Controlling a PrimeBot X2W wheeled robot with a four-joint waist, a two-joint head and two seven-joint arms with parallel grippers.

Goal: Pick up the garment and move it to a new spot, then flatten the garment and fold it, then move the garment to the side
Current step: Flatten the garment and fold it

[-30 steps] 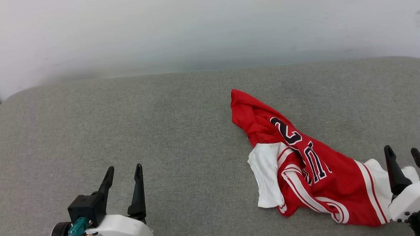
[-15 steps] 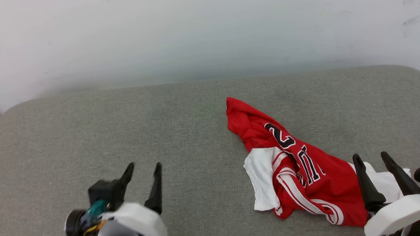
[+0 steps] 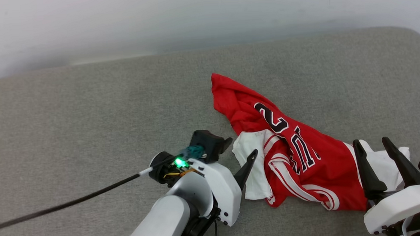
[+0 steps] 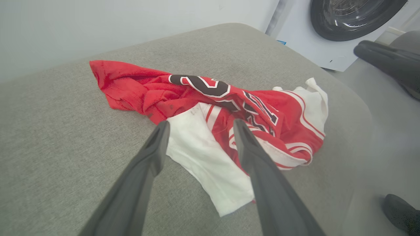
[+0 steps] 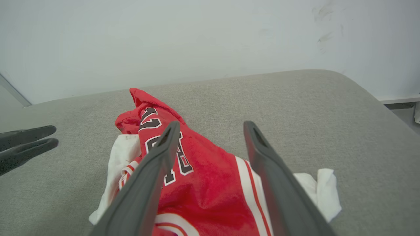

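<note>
The garment (image 3: pixel 327 169) is a crumpled red jersey with white sleeves, striped trim and black numbers, lying on the right half of the grey cushion (image 3: pixel 88 120). My left gripper (image 3: pixel 241 146) is open at its left edge. In the left wrist view the left gripper (image 4: pixel 200 125) straddles the white sleeve of the garment (image 4: pixel 131 85), just above it. My right gripper (image 3: pixel 371 142) is open at the garment's near right end, over the other white sleeve. In the right wrist view the right gripper (image 5: pixel 212 126) hangs above the garment (image 5: pixel 203 177).
A white wall (image 3: pixel 190 18) runs behind the cushion. A black cable (image 3: pixel 74 202) trails left from my left wrist. A washing machine (image 4: pixel 354 16) stands beyond the cushion's right end. The cushion's left half is bare.
My left arm has swung right and forward from the near left up to the garment's white sleeve. The head camera has shifted. My right gripper has moved slightly left over the garment's end.
</note>
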